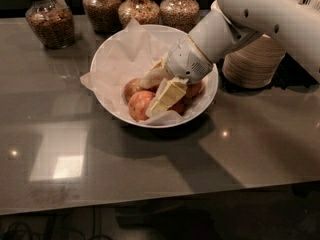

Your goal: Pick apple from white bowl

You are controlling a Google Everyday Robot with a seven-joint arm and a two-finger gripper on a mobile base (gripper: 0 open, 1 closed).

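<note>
The gripper (146,99) is seen lowered inside the white bowl (107,59), its fingers held spread apart, with the apple (137,106) lying at their tips.
</note>
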